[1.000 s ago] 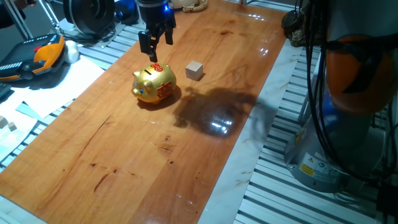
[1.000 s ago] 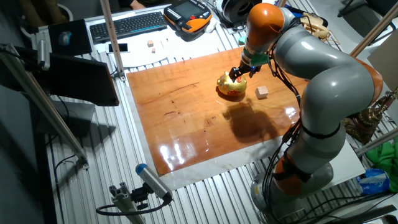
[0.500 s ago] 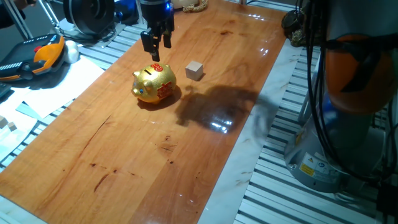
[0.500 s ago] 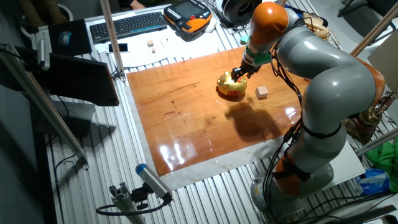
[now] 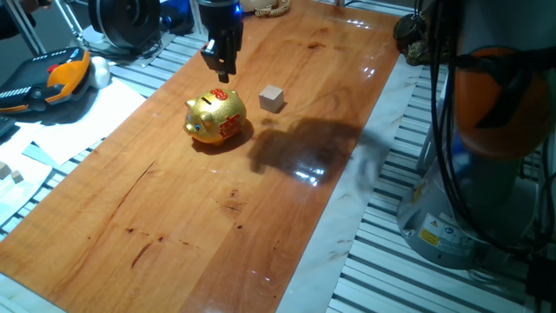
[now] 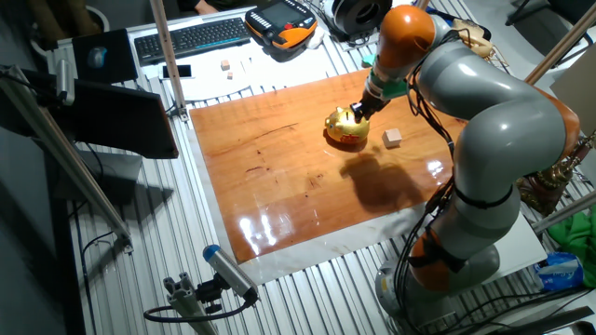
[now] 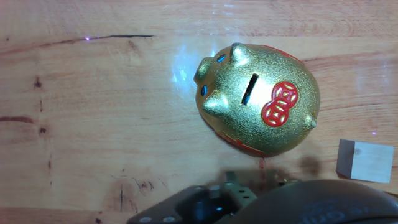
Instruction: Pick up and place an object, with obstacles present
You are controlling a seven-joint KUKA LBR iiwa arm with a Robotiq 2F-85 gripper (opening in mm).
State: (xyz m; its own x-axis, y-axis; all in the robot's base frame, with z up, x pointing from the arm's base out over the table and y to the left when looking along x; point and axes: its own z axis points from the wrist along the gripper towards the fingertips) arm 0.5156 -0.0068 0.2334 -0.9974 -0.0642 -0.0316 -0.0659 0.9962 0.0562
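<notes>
- Tool: hangs above the pig, carrying nothing; finger gap can't be told in any view.
- Cube: on desk, just beside pig, apart from it; at right edge in hand view.
- Status: pick not yet done, place not yet done.
- Left to do: shift over cube, clear pig, descend, grip, lift, place.

Keyboard and orange-black pendant beyond wooden tabletop; white paper beside tabletop.
</notes>
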